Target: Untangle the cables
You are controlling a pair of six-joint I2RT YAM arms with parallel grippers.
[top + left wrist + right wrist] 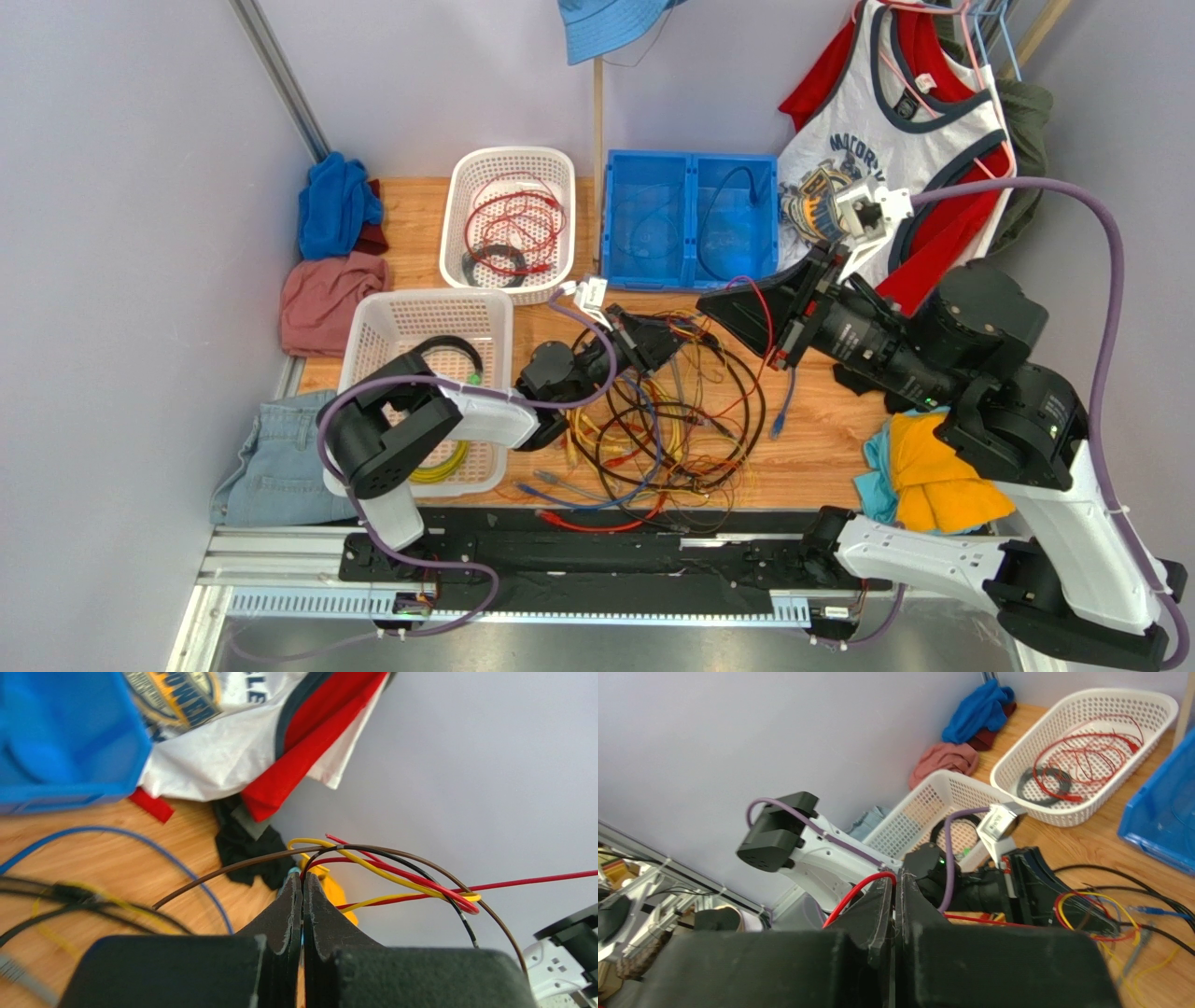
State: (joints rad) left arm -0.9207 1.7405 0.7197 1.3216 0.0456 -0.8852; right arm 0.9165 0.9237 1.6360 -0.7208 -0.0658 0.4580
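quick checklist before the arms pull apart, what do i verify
1. Left gripper gripping the cables: ok. Its fingers are pressed together and cords arch from the tips. Which cord is pinched: cannot tell.
2. Right gripper holding the red cable: ok. The cable comes out of the shut tips.
3. Red cable free of the heap: cannot tell. It runs down toward the tangle.
4. Cables separated: not ok. They lie looped over each other on the table.
5. Gap between the grippers: ok. They are close in the top view but apart in height.
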